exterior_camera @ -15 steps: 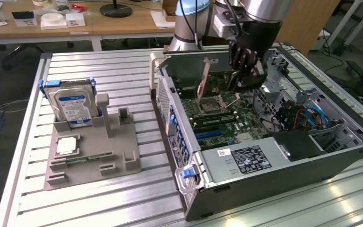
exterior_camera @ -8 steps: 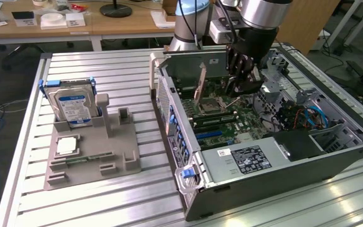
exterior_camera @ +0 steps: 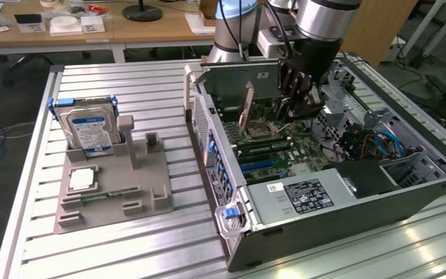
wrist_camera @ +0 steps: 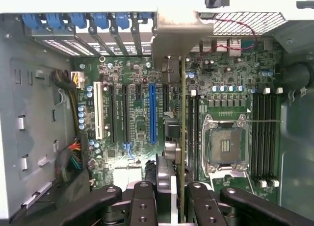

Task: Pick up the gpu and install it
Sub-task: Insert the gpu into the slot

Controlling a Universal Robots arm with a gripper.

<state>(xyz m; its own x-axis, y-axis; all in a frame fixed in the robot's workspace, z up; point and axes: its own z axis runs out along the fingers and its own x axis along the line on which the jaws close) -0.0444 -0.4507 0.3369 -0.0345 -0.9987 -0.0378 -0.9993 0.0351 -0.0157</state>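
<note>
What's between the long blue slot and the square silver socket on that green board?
In the wrist view: the gpu, a thin brownish-green card seen edge-on, clamped in the gripper, beside black slots.

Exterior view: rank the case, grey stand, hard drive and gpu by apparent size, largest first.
1. case
2. grey stand
3. hard drive
4. gpu
</note>
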